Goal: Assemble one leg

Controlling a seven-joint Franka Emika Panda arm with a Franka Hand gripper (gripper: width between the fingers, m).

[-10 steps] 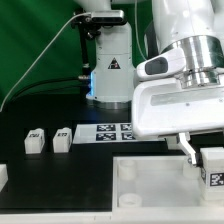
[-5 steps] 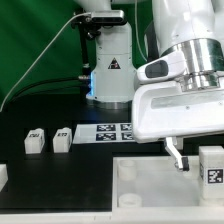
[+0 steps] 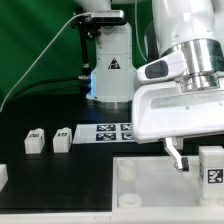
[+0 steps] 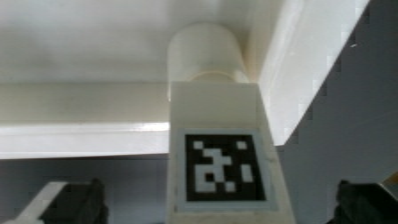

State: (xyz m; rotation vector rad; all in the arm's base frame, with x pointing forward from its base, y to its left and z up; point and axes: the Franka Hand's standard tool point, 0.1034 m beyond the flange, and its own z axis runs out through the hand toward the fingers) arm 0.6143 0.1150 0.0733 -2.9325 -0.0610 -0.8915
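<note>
The gripper (image 4: 217,206) had let go. A moment before, its one finger (image 3: 176,155) that I could see was pressed against the leg (image 3: 210,162), and now that finger had swung away, with a dark gap between the two. The leg had shifted and turned slightly as it was let go.

The jaws stood wide open and held nothing. In the wrist view the leg (image 4: 222,150) rose up the middle, with its black and white tag facing the camera, and the two dark fingers (image 4: 71,203) sat far out on either side, not touching it.

The leg stood upright at the exterior view's right edge, on the near right corner of the big white part (image 3: 150,180) with the round corner holes. In the wrist view its rounded end pointed in toward a corner of that part (I could not tell if it was pushed into a hole or only stood on it).

Two more small blocks (image 3: 35,140) sat side by side on the black table (image 3: 90,160), well away on the exterior view's left. The marker board (image 3: 110,130) lay flat behind them, near the robot's base
</note>
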